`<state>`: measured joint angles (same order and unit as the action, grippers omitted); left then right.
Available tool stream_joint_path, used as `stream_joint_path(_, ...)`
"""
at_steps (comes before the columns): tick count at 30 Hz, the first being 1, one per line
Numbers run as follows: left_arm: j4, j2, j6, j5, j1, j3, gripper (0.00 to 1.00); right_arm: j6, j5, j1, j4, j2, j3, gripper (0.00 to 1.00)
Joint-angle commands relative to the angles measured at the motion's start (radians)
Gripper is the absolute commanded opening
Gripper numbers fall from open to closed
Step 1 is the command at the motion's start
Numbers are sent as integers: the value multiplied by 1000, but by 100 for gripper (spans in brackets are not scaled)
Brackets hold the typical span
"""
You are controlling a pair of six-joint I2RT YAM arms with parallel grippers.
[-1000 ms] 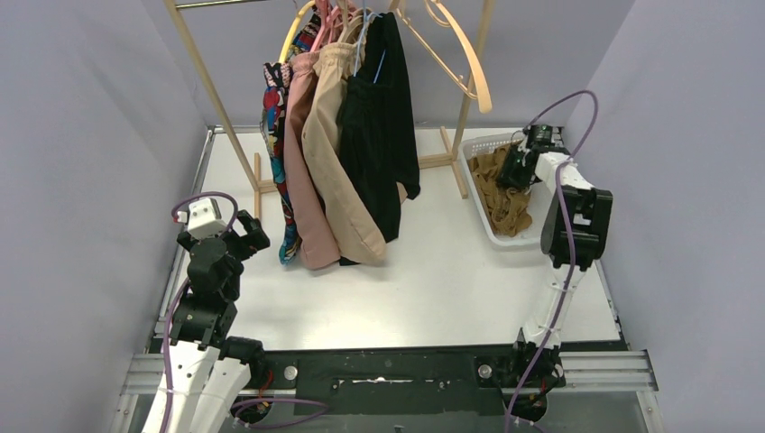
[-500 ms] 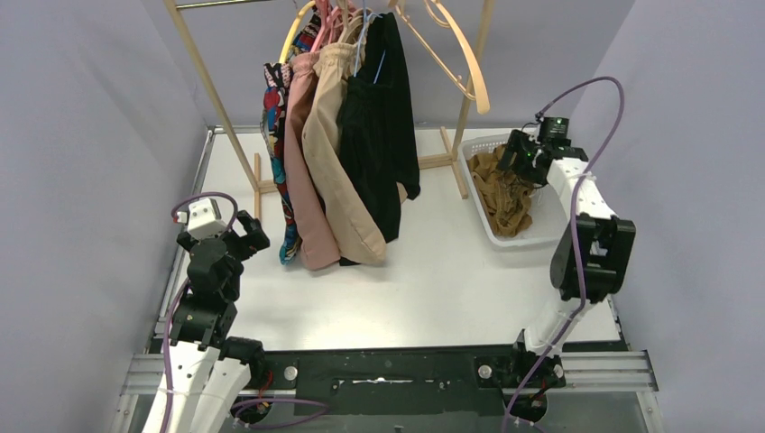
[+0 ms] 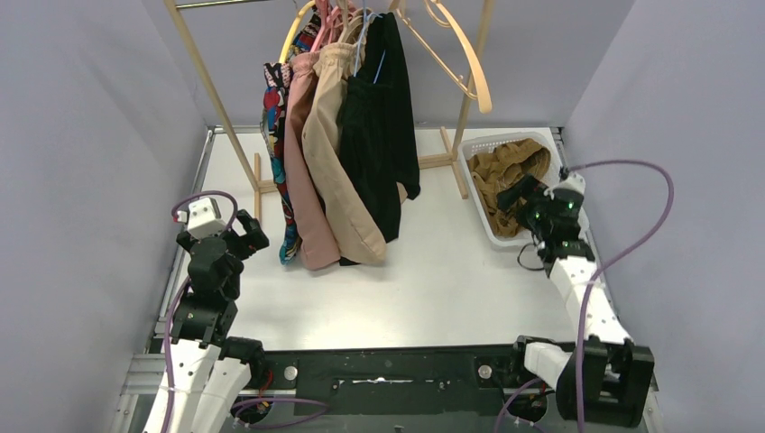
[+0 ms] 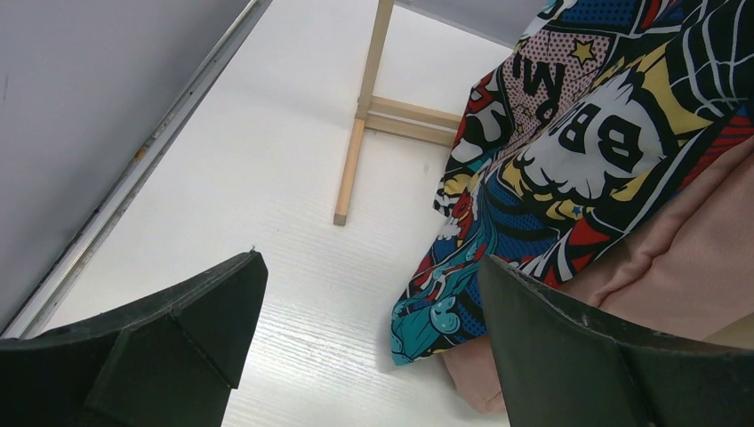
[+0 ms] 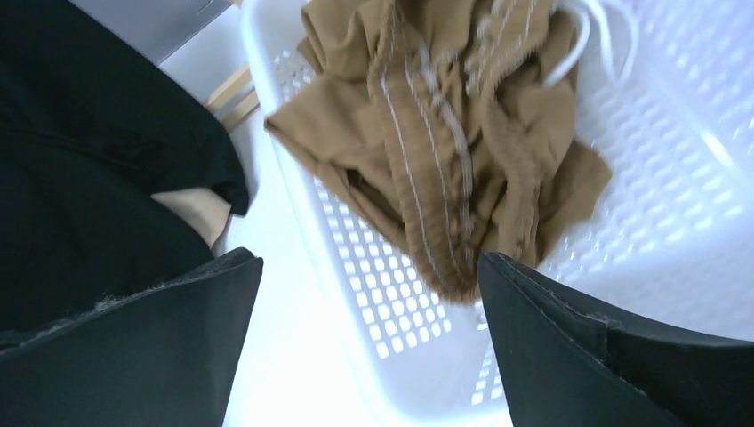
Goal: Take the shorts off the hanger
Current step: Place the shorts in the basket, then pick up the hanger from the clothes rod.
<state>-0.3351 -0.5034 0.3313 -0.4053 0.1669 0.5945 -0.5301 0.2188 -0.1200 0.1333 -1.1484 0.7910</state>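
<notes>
The brown shorts (image 5: 445, 151) lie crumpled in the white basket (image 3: 476, 200) at about two o'clock on the table (image 3: 433, 280), one corner spilling over the rim. They are soft and ribbed, with pale stitching lines along the gathered waist. Four more pairs hang in a tight row from the wooden rack (image 3: 206, 79) at twelve o'clock: black shorts (image 3: 379, 117) with a velvety nap, beige shorts (image 3: 336, 158), pink shorts (image 3: 302, 189), and comic-print shorts (image 4: 569, 151) at the outer end. An empty wooden hanger (image 3: 462, 56) dangles at one o'clock of them.

The right gripper (image 3: 516, 195) hovers just over the basket's near wall, jaws spread wide and holding nothing. The left gripper (image 3: 248, 236) waits at nine o'clock, near the comic-print hem, also wide open and empty.

By my reading, one pair is done and the step in hand is turning to the next. That calls for reaching to the rack, pinching the limp cloth near the waistband, and sliding it off without dragging its close-packed neighbours. The basket's perforated plastic looks stiff and light.
</notes>
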Motion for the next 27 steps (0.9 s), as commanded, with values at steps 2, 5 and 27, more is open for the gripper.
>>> stream_joint_path(2, 64, 0, -11, 0, -10, 13, 91, -91, 174, -17, -478, 196, -283, 98)
stream_joint_path(5, 64, -11, -11, -6, -13, 13, 91, 6, 304, -24, -396, 203, -241, 98)
stream_joint_path(27, 75, -31, -15, 31, -22, 9, 91, 350, -299, 831, -4, 95, 145, 99)
